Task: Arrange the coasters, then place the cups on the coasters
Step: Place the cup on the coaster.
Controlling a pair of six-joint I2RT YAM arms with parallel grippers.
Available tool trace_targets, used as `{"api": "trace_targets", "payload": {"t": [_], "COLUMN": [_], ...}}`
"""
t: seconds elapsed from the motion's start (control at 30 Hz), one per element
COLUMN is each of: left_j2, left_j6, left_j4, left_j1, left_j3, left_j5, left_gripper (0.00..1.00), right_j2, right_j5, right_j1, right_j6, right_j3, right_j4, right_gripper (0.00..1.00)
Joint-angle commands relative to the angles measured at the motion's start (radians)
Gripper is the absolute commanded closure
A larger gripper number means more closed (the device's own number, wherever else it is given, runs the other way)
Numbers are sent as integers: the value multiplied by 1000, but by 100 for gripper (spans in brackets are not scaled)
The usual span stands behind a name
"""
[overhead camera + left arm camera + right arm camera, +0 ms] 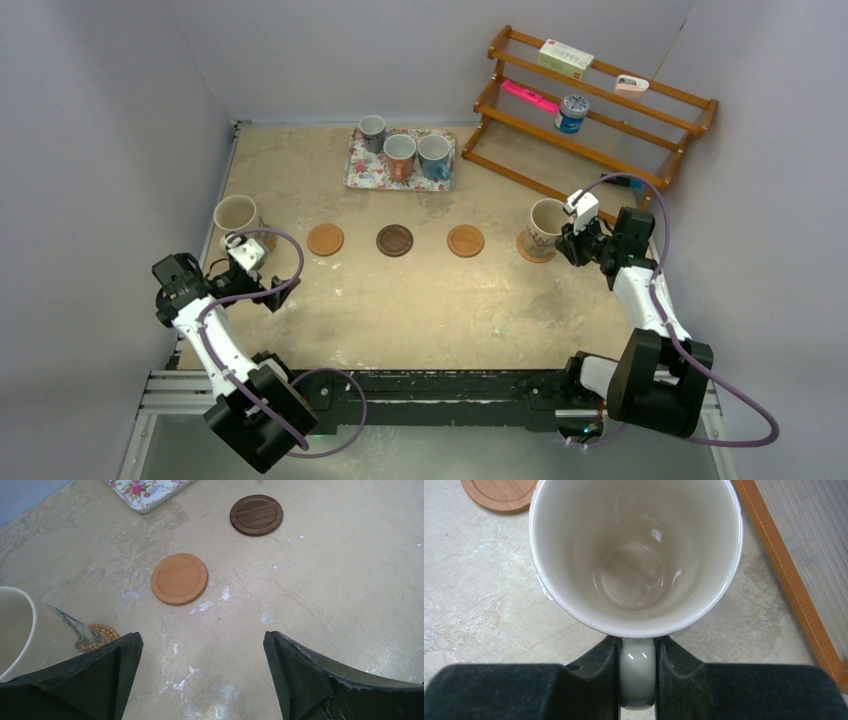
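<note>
Coasters lie in a row across the surface (420, 310), and we place everything from the dark wood coaster (394, 240) at its middle. The left orange coaster (325, 239) lies near it on one side and the right orange coaster (465, 240) near it on the other; all three are bare and apart from each other.

Farther left of the dark wood coaster stands the left cream mug (237, 215). In the left wrist view, the edge of a woven coaster (102, 631) shows under its base. The left end effector (200, 639) hovers nearer to us than that mug, its jaws spread wide and gripping nothing.

Farther right of the dark wood coaster stands the right cream mug (546, 227), upright, with the rim of an orange-tan coaster (524, 252) showing under it. We cannot tell whether the mug rests fully on it. The right end effector (637, 652) is clamped on this mug's handle, one finger on each side.

Behind the dark wood coaster sits the floral tray (362, 176). It holds the grey-blue mug (372, 129), the reddish-orange mug (400, 154) and the light blue mug (434, 154), close together.
</note>
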Motion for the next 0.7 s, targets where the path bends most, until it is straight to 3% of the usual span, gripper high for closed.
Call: {"api": "trace_targets", "payload": {"t": [0.0, 0.27, 0.67], "left_j2": [1, 3, 4], "left_j6": [42, 47, 60], "left_j4": [-16, -21, -34], "left_j1": [8, 9, 9], "left_j3": [28, 30, 31], "left_j5": [57, 57, 58], "left_gripper": [0, 0, 0], "right_j2": [-19, -33, -19], "right_j5": [-58, -54, -56], "right_j1": [-4, -4, -4], "right_j6": [-20, -31, -40], "right_j3": [25, 29, 44], "right_j4": [80, 32, 3], "right_gripper": [100, 100, 84]}}
